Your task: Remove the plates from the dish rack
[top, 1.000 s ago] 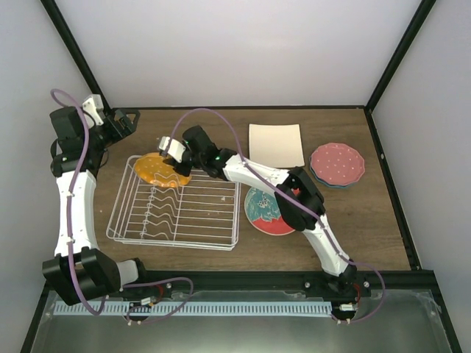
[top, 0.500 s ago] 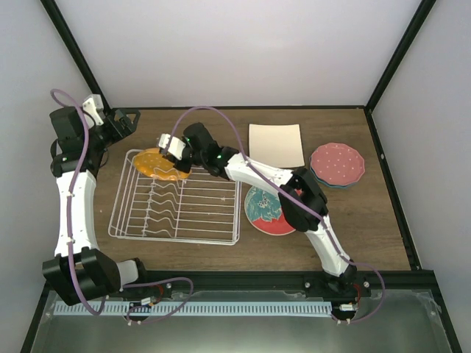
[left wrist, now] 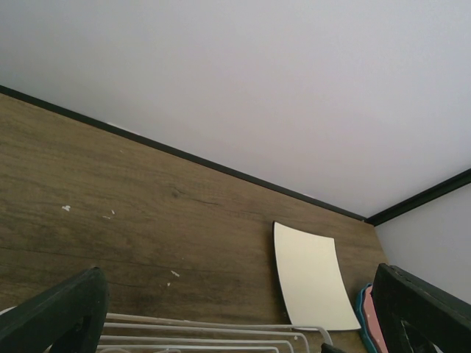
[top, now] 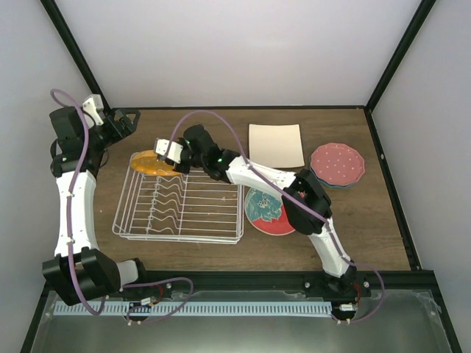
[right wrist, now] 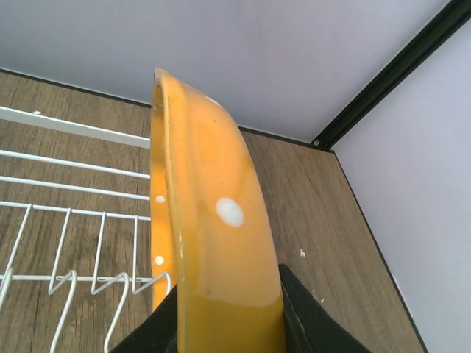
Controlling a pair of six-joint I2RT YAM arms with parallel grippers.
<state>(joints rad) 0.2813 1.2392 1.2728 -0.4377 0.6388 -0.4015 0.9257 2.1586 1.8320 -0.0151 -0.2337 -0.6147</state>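
Observation:
The white wire dish rack (top: pixel 179 208) lies left of centre on the wooden table. My right gripper (top: pixel 171 153) is shut on the orange dotted plate (top: pixel 151 162), holding it above the rack's far left corner; in the right wrist view the plate (right wrist: pixel 210 243) stands edge-on between my fingers (right wrist: pixel 313 316). My left gripper (top: pixel 126 122) is open and empty, raised near the table's back left corner. The square cream plate (top: pixel 276 145), the pink plate (top: pixel 337 163) stacked on a teal one, and the red-and-teal floral plate (top: pixel 266 209) lie on the table right of the rack.
The left wrist view shows the cream plate (left wrist: pixel 313 276), the rack's far rim (left wrist: pixel 221 323) and the edge of the pink stack (left wrist: pixel 372 323). Black frame posts and white walls close the table's back and sides.
My right gripper has lifted the orange plate and carried it back and to the left. The rack shifted slightly. The left arm has not moved.

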